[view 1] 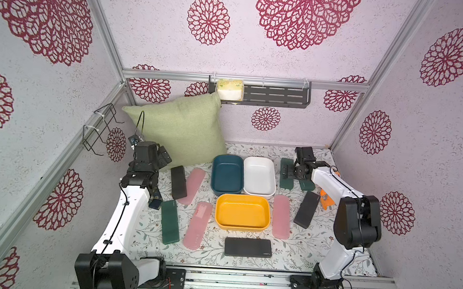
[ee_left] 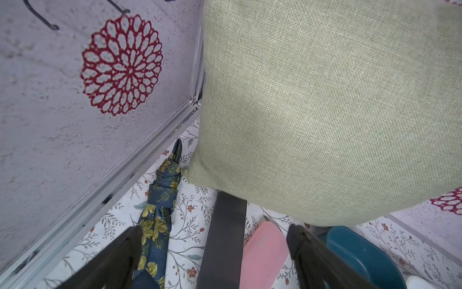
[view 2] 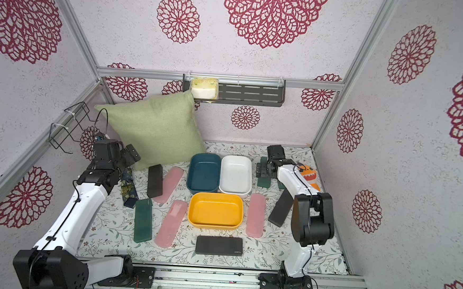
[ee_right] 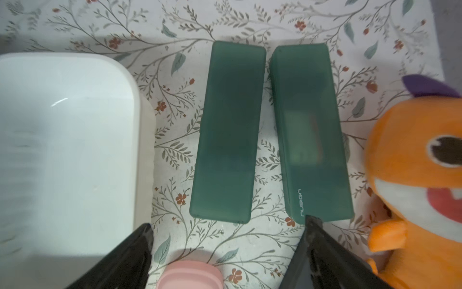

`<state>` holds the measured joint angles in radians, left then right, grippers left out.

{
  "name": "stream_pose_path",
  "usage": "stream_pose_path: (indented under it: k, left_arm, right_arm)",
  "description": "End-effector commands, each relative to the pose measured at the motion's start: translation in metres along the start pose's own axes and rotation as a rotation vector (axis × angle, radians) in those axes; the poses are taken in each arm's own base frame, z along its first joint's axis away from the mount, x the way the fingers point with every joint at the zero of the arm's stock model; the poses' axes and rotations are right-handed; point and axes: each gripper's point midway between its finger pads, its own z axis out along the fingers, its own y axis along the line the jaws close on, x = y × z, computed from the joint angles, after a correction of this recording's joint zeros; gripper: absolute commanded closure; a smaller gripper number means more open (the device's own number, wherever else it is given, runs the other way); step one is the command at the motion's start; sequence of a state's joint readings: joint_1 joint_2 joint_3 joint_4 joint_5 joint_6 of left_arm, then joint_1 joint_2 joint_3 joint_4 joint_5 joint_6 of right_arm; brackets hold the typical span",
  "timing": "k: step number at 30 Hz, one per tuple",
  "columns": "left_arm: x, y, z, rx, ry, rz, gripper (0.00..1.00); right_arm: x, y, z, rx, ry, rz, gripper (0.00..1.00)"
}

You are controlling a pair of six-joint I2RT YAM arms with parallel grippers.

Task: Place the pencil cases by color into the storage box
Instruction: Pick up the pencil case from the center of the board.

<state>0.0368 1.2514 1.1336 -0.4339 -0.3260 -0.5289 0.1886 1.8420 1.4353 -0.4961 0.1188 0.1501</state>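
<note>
1. My right end effector (ee_right: 228,222) hangs spread wide and empty over the tabletop (ee_right: 265,155).
2. Just ahead of its fingertips two dark green pencil cases lie side by side with a narrow gap between them. The bin-side green case (ee_right: 226,132) sits in line with the opening. The toy-side green case (ee_right: 312,132) has its near end at one fingertip, and I cannot tell whether they touch.
3. The white bin (ee_right: 136,105) stands beside one finger and the orange plush toy (ee_right: 400,162) beside the other. The end of a pink case (ee_right: 190,275) shows beneath the opening.
4. My left end effector (ee_left: 212,230) is also spread and holds nothing. Below its opening a black case (ee_left: 225,245) and another pink case (ee_left: 265,255) lie on the tabletop. The green pillow (ee_left: 325,112) is ahead, a floral tie (ee_left: 160,205) is beside one finger and the blue bin (ee_left: 362,255) beside the other.
5. In both top views the yellow bin (view 1: 242,212) and the other two bins are empty.
</note>
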Motion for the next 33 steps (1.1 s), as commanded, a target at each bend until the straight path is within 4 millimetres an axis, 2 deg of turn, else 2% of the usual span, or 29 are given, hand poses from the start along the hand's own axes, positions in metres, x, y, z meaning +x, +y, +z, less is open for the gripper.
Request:
stream_pose_path:
  k: [1,8,13,21,27,33]
  left_arm:
    - [0.018,0.004,0.004,-0.032,0.072,0.021,0.03]
    - [0.021,0.001,0.009,-0.023,0.090,0.034,0.03]
    - [0.024,0.000,0.011,-0.023,0.105,0.042,0.03]
    - [0.027,0.000,0.013,-0.026,0.113,0.053,0.03]
    - [0.028,0.001,0.015,-0.029,0.118,0.060,0.03]
    - [0.028,0.001,0.016,-0.035,0.119,0.065,0.03]
  right_arm:
    - [-0.006,0.005,0.004,-0.021,0.056,0.016,0.07]
    - [-0.022,0.012,0.036,-0.022,0.099,0.025,0.07]
    - [-0.028,0.007,0.053,0.029,0.133,0.027,0.07]
    - [-0.035,0.000,0.071,0.075,0.145,0.041,0.07]
    - [-0.031,-0.002,0.085,0.092,0.163,0.046,0.08]
    - [-0.032,-0.009,0.088,0.106,0.157,0.058,0.07]
